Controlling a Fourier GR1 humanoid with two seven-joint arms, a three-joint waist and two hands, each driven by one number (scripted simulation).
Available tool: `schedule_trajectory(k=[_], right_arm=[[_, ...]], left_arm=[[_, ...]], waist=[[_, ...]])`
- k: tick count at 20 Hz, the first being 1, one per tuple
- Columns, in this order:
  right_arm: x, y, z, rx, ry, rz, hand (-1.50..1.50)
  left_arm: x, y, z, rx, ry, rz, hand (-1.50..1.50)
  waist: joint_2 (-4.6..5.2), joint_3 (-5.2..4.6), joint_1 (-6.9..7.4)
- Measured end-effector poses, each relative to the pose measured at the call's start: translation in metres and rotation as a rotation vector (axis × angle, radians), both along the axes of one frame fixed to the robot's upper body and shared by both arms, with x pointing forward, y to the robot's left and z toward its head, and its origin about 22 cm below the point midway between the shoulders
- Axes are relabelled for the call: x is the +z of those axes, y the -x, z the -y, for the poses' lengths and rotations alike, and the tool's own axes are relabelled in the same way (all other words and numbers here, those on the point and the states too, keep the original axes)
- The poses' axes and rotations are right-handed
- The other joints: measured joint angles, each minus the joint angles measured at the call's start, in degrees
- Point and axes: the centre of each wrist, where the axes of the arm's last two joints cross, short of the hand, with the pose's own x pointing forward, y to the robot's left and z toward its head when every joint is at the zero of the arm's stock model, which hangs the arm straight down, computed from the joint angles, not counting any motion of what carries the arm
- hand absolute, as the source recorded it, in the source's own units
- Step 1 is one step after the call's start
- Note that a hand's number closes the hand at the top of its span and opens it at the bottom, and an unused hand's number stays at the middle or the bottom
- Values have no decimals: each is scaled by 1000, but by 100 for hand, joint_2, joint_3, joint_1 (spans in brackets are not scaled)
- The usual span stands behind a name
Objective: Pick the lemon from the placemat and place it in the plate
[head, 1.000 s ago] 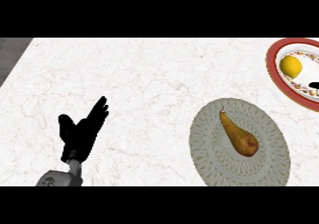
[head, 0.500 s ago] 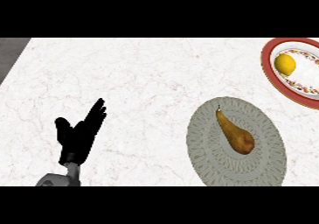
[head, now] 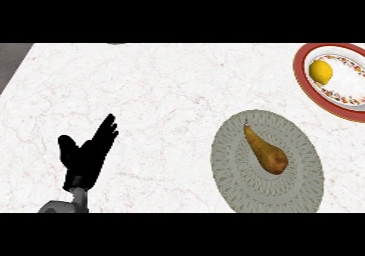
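At lower left, over bare counter point(head: 163, 90), rests the left hand point(head: 87, 157), fingers straight and spread, thumb out to the side, clasping nothing; parked there, by the look of it, to stay clear of the work on the far side. Sits well apart from every object. No sign of the right hand anywhere in view, so nothing to say of its fingers. Further right, near the lower edge, lies the grey round placemat point(head: 296, 185), carrying only a brown pear point(head: 265, 152) stretched along its middle, stem end up. Beyond that, at the upper right corner, shows the red-rimmed plate point(head: 303, 75), partly cut off by the edge, and on its pale centre, toward the left side, sits the lemon point(head: 321, 71). Looks small, bright yellow, smooth, rounded with a slight taper, resting free with nothing touching it. Judged from this layout, placing step done: lemon already off the mat and inside the plate.
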Motion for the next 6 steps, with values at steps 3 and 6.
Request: schedule_trajectory(k=[3,6], right_arm=[[-2,8,5,5,34,-14,-150],[-4,17,10,-3,55,-24,-150]], left_arm=[[-2,1,0,4,2,2,0],[-1,2,-2,5,-1,1,0]], waist=[[-15,0,-31],[-24,1,-43]])
